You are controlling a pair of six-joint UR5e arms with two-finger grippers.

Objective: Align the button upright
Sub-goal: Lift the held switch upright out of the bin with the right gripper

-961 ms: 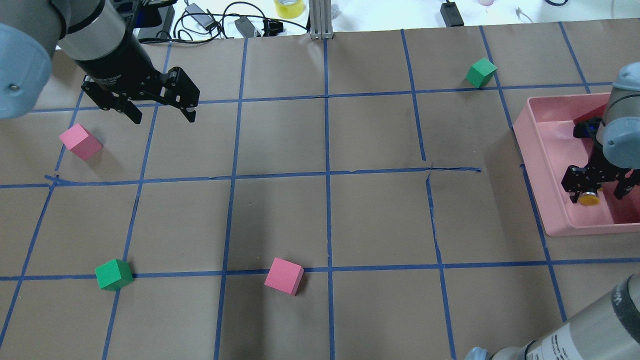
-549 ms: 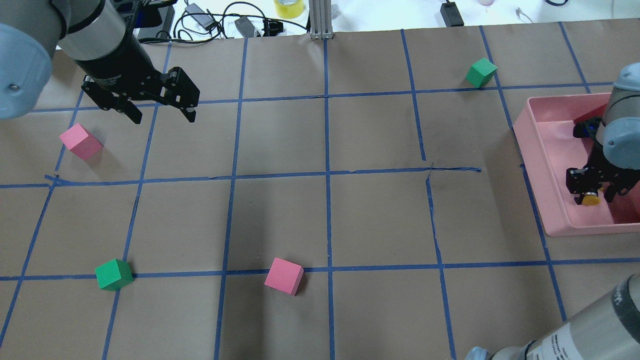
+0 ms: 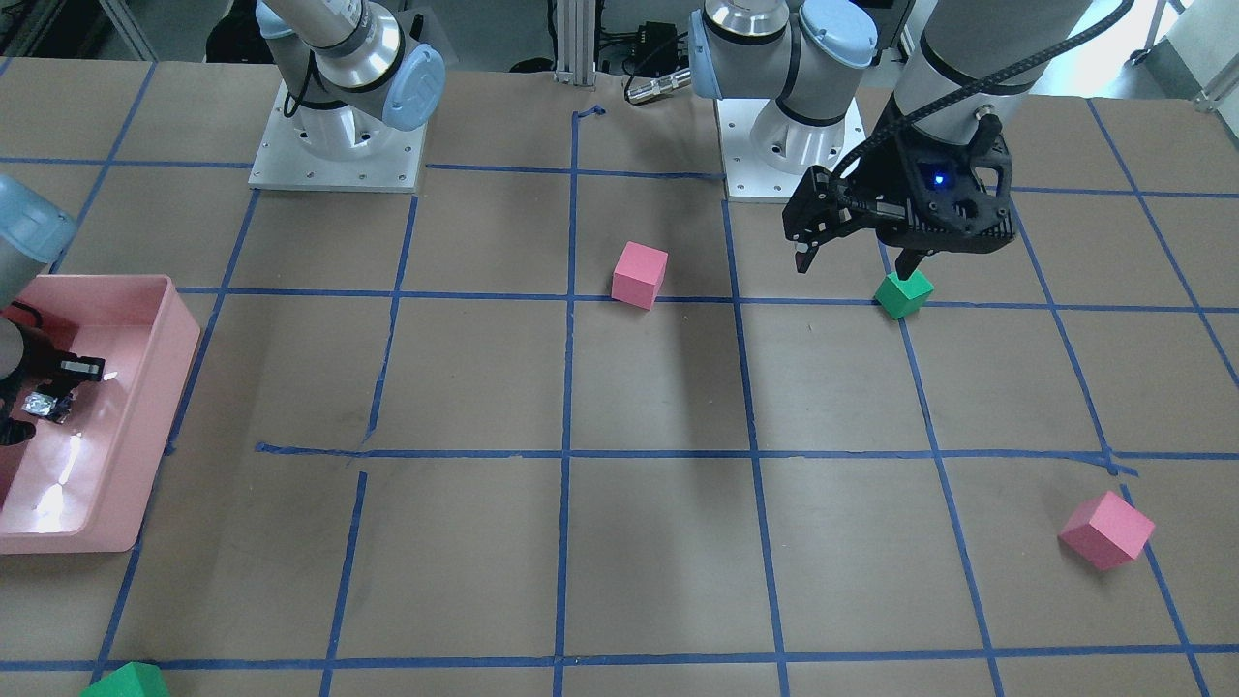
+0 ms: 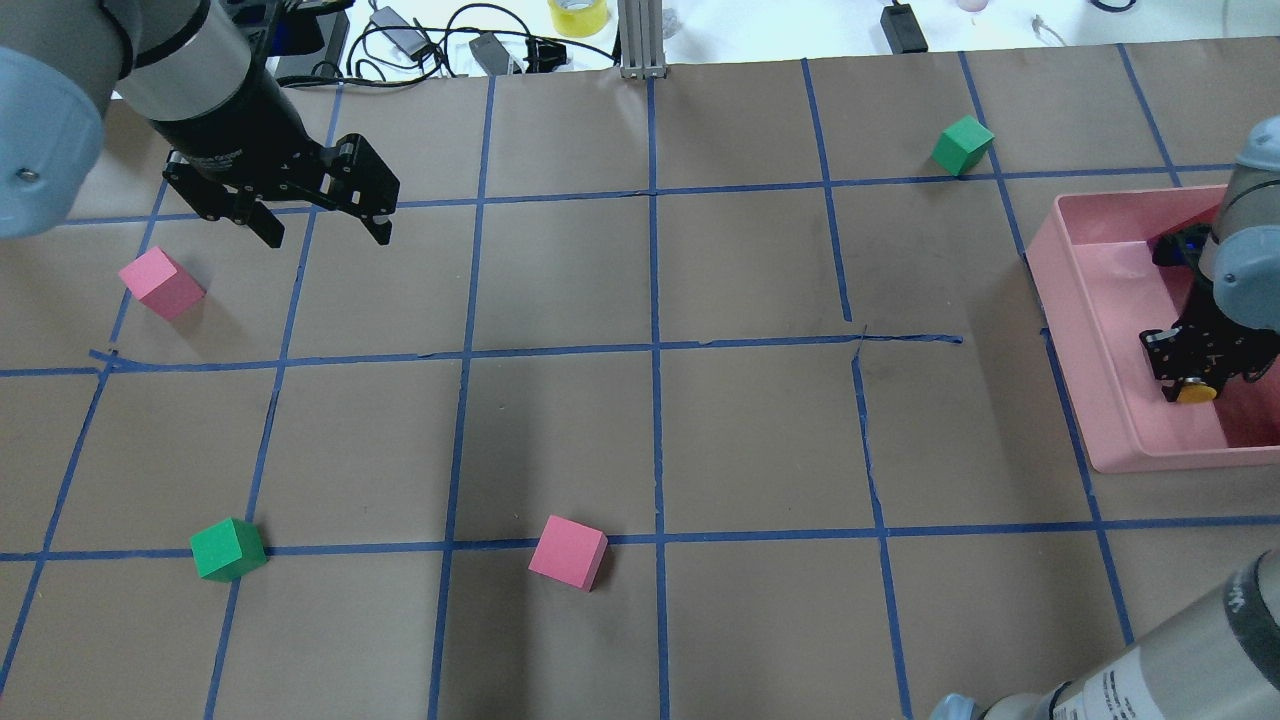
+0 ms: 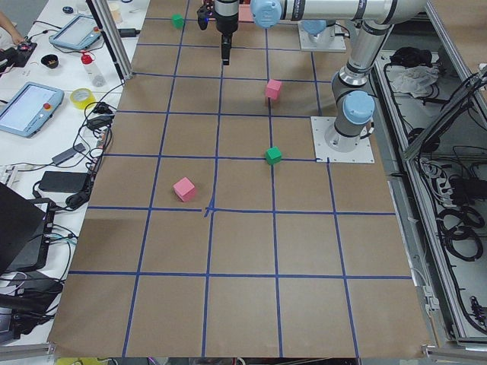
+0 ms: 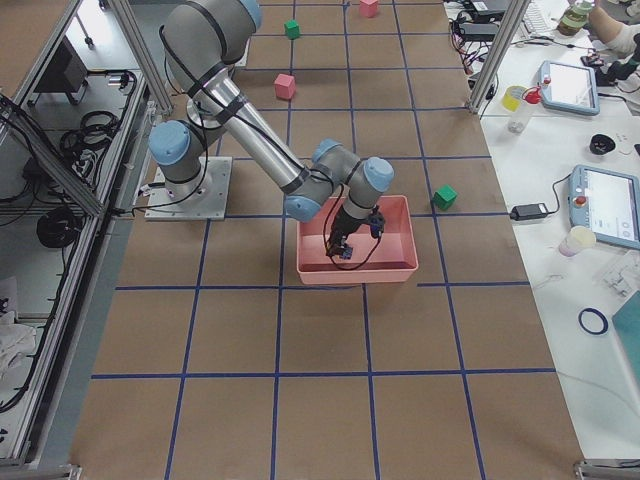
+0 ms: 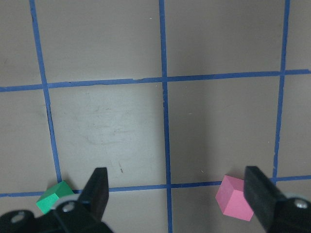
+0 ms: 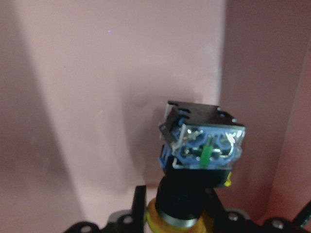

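The button [image 8: 201,145] has a yellow cap, a black neck and a boxy base with a blue, clear end. My right gripper [image 4: 1195,378] is inside the pink bin [image 4: 1060,300] and shut on it. In the right wrist view the gripper [image 8: 177,211] holds the neck, with the cap towards the wrist and the base pointing away at the bin's inside. From overhead only the yellow cap [image 4: 1195,393] shows below the fingers. My left gripper [image 4: 325,225] is open and empty above the table at the far left; it also shows in the left wrist view [image 7: 175,182].
A pink cube [image 4: 160,283] lies near the left gripper. A green cube [image 4: 228,549] and a pink cube [image 4: 568,552] lie at the front. Another green cube [image 4: 962,145] lies beyond the bin. Cables and tape sit past the far edge.
My right gripper's jaws have closed in on the button, and the gripper has shifted slightly right inside the bin. The left arm has not moved.
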